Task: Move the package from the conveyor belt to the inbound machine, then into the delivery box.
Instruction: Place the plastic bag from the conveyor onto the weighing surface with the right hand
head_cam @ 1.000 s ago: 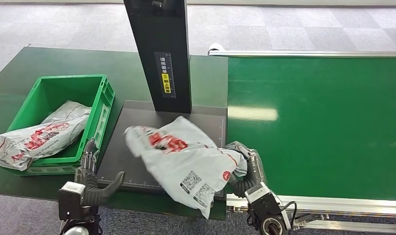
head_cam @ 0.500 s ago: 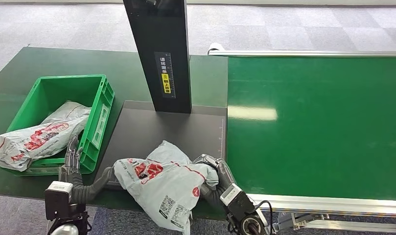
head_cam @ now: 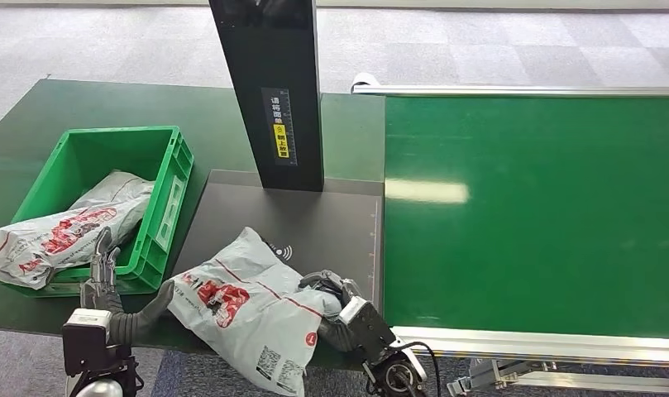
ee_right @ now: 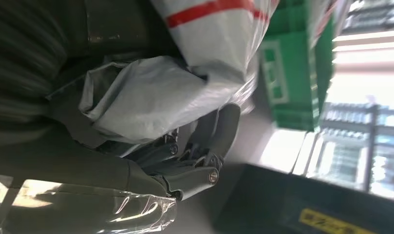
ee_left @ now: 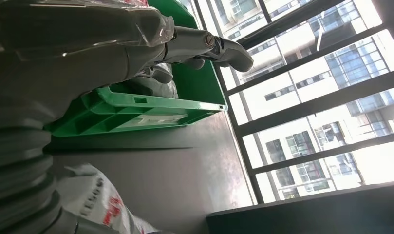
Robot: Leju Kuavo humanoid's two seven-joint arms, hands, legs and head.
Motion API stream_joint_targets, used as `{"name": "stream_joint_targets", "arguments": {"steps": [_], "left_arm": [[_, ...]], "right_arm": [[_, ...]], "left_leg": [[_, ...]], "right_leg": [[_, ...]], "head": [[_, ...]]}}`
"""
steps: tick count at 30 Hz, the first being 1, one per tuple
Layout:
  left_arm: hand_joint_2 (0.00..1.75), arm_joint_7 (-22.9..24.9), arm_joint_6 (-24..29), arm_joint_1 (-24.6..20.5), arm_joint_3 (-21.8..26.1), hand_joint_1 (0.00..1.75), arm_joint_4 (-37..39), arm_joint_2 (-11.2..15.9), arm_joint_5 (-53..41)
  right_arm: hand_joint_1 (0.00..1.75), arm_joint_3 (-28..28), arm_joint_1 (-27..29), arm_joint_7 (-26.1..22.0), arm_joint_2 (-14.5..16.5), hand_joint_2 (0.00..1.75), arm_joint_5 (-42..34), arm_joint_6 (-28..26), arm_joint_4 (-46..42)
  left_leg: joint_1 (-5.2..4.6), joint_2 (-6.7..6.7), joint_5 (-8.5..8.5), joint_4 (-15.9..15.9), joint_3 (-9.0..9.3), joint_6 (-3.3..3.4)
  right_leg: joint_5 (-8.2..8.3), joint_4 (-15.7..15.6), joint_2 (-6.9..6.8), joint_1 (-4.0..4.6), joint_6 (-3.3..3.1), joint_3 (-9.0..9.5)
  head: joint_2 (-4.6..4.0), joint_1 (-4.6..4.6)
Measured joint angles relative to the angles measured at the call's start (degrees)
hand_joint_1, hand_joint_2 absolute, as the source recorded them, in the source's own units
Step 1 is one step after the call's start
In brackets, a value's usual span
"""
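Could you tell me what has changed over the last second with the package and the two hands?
The right hand, still gripping the grey package, has dragged it off the middle of the black scanner plate toward the near edge and the green box. The left hand has shifted left along the box's corner, holding nothing. The box and its bagged parcel stayed put.

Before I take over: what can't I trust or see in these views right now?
- Right hand: head view, its fingers are buried under the grey package.
- Package's lower end: head view, cut off by the picture's edge.
- Green bin: right wrist view, blurred.
- Scanner post: head view, label print too small.
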Motion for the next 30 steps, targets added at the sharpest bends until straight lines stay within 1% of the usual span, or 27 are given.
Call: {"name": "stream_joint_targets", "arguments": {"steps": [4,7,9,10,11,14,16,18,20,22,25,30], "left_arm": [[1.75,1.0,-0.4,0.0,0.0,0.00,0.0,0.0,-0.8],[1.75,2.2,-0.8,0.0,-0.1,0.00,0.0,0.0,-1.3],[1.75,2.7,-1.2,0.1,-0.2,0.00,0.0,0.0,-1.5],[1.75,2.9,-1.4,0.2,-0.2,0.00,0.0,0.0,-1.6],[1.75,3.0,-1.6,0.3,-0.3,0.00,0.0,0.0,-1.7],[1.75,2.5,-2.6,0.5,-0.7,0.00,0.3,0.2,-1.4],[1.75,1.6,-3.9,0.8,-1.0,0.00,0.5,0.3,-0.6],[1.75,0.9,-5.3,1.1,-1.2,0.00,0.5,0.4,0.1],[1.75,0.2,-7.9,1.5,-1.2,0.00,0.5,0.4,1.1],[1.75,-0.6,-11.7,2.1,-1.1,0.00,0.2,0.5,2.3],[1.75,-1.7,-16.6,3.1,-1.1,0.00,-0.9,0.7,2.9],[1.75,-2.3,-19.9,4.3,-1.2,0.00,-3.7,1.0,1.6]], "right_arm": [[0.00,-0.7,-2.1,6.8,0.1,1.75,1.5,-4.1,4.4],[0.00,-1.1,-4.8,11.3,0.7,1.75,4.3,-8.3,7.5],[0.00,-1.4,-6.2,13.0,1.1,1.75,5.4,-10.0,9.1],[0.00,-1.7,-6.6,12.9,1.3,1.75,5.0,-9.7,9.7],[0.00,-2.3,-6.7,11.9,1.4,1.75,3.7,-8.2,10.0],[0.00,-4.7,-5.6,5.9,0.7,1.75,-1.8,-1.0,9.6],[0.00,-6.2,-3.8,2.2,-0.4,1.75,-4.2,2.8,7.4],[0.00,-7.6,-1.4,0.4,-1.7,1.75,-6.0,4.9,3.8],[0.00,-9.7,1.0,0.2,-2.9,1.75,-8.2,5.9,-1.4],[0.00,-12.4,3.2,0.2,-4.0,1.75,-10.2,6.3,-7.3],[0.00,-16.9,6.3,-0.1,-5.1,1.75,-11.8,6.6,-15.0],[0.00,-22.6,9.7,-1.4,-5.9,1.75,-12.8,7.2,-23.2]], "left_leg": [[0.00,0.05,0.00,0.0,0.06,0.00],[0.00,0.15,-0.03,0.0,0.31,-0.01],[0.01,0.08,-0.05,0.0,0.51,-0.01],[0.01,0.04,-0.07,0.0,0.60,0.00],[0.01,0.00,-0.09,0.0,0.67,0.00],[-0.02,-0.02,-0.12,0.0,0.75,0.02],[-0.06,-0.05,-0.12,0.0,0.73,0.04],[-0.08,-0.08,-0.12,0.0,0.66,0.05],[-0.09,-0.08,-0.14,0.0,0.60,0.06],[-0.08,-0.06,-0.19,0.0,0.58,0.08],[-0.08,-0.06,-0.27,0.0,0.57,0.07],[-0.08,-0.04,-0.31,0.0,0.56,0.05]], "right_leg": [[0.01,0.0,0.02,0.00,0.00,0.03],[-0.02,0.0,0.06,0.00,-0.02,0.21],[-0.12,0.0,0.02,0.01,-0.03,0.40],[-0.18,0.0,-0.02,0.01,-0.04,0.49],[-0.22,0.0,-0.04,0.00,-0.04,0.57],[-0.21,0.0,-0.05,-0.03,-0.03,0.72],[-0.17,0.0,-0.06,-0.07,0.00,0.74],[-0.15,0.0,-0.08,-0.10,0.03,0.68],[-0.15,0.0,-0.08,-0.10,0.04,0.61],[-0.17,0.0,-0.08,-0.10,0.05,0.58],[-0.24,0.0,-0.08,-0.10,0.06,0.56],[-0.29,0.0,-0.07,-0.09,0.04,0.55]], "head": [[0.00,0.00],[0.00,-0.02],[0.00,-0.02],[0.00,-0.01],[0.00,-0.01],[0.00,0.01],[0.00,0.01],[0.00,0.00],[0.00,-0.01],[0.00,0.00],[0.00,0.00],[0.00,-0.01]]}}
